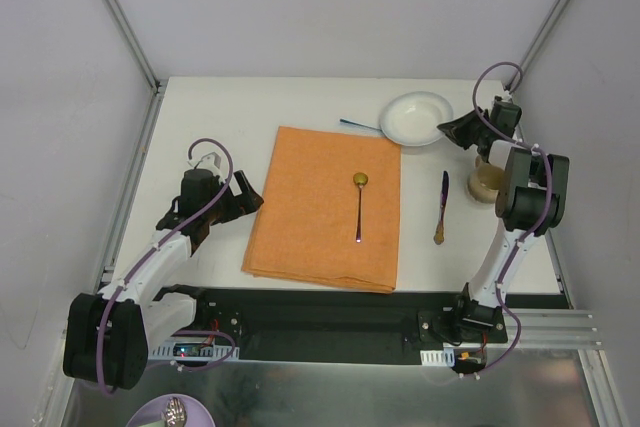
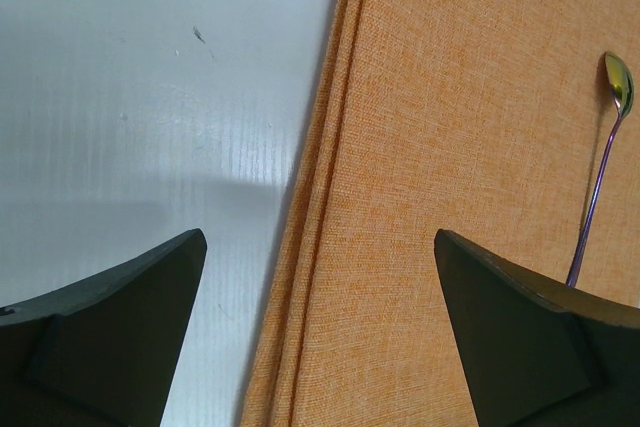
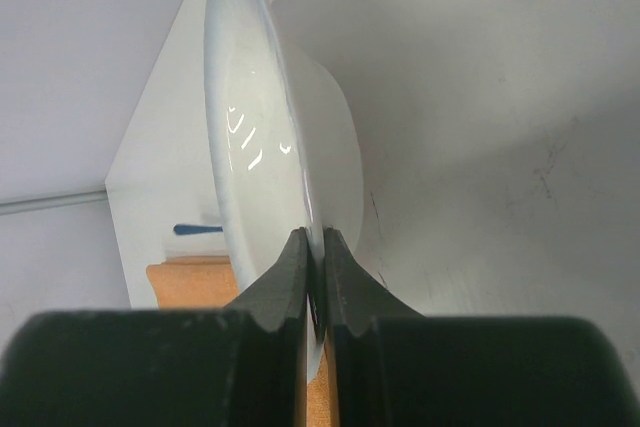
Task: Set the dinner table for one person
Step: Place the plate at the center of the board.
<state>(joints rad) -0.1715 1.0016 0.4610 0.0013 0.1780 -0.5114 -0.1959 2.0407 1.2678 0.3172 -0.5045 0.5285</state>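
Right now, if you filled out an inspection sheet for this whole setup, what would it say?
Surface: white dinner table, bare parts show a few dark scuffs.
Job's things: orange placemat centred; spoon lying on it; dark utensil just off its right edge; white plate past its far right corner; thin blue utensil poking out left of the plate; what looks like a beige cup beside the right arm, partly hidden.
Clutter: purple dish off the table, at the view's near edge.
Grippers: left gripper open over the placemat's left edge; right gripper shut on the plate's rim.
Cables: purple cables looped along both arms, none snagged.
Surroundings: white walls, metal rails.
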